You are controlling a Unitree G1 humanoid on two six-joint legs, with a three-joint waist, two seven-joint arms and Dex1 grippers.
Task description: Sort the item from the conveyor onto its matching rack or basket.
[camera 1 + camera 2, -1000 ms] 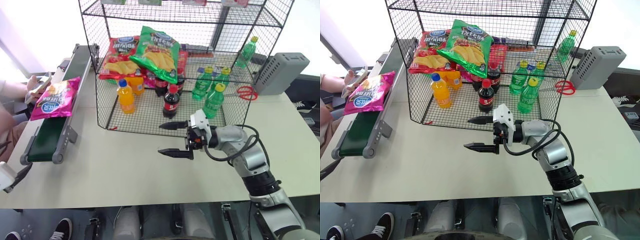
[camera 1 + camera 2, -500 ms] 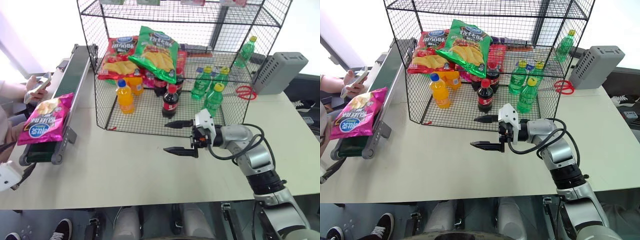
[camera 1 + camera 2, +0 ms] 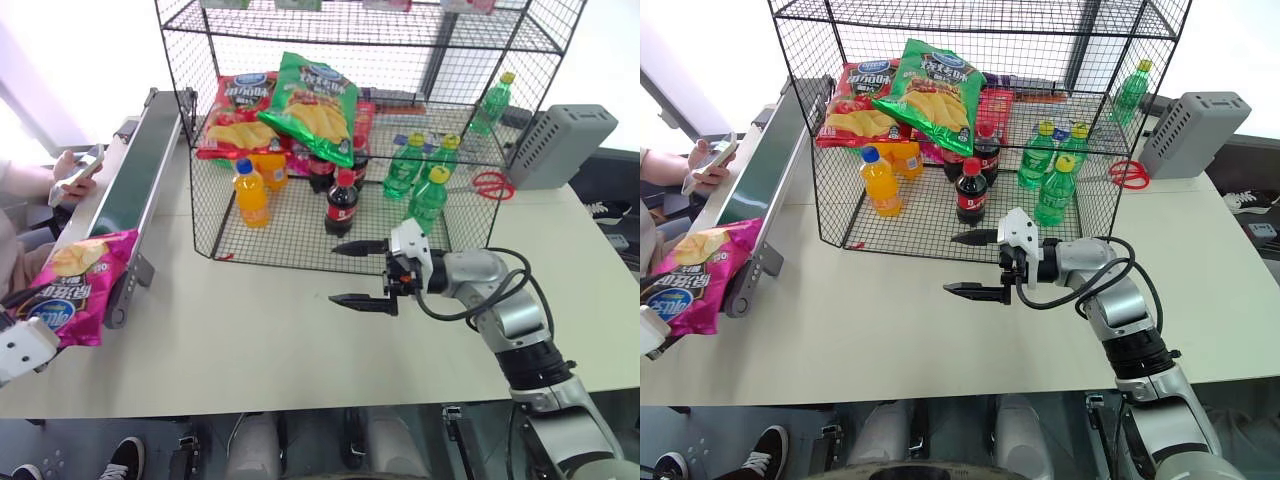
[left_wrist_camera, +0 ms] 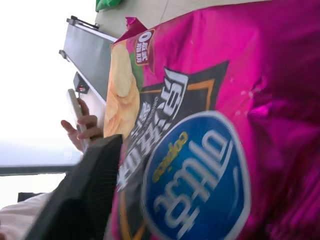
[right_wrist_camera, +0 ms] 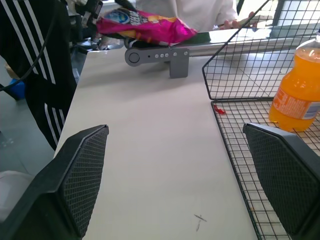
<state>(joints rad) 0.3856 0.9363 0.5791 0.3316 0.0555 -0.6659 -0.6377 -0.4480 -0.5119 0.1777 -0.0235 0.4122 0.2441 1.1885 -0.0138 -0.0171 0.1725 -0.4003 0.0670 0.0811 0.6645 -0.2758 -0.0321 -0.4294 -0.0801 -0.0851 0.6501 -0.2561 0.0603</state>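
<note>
the pink bag [image 3: 68, 288] hangs off the near end of the belt [image 3: 118, 200] at far left, the left gripper [image 3: 22, 350] under it with its grip unclear, so pinch an edge firmly before lifting to the rack [image 3: 360, 60], while the right fingers [image 3: 356, 299] wait wide over the desk [image 3: 260, 330].

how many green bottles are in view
4: three clustered on the rack's lower shelf, front, left, right; one behind the rack's far right corner. More may be hidden.
</note>
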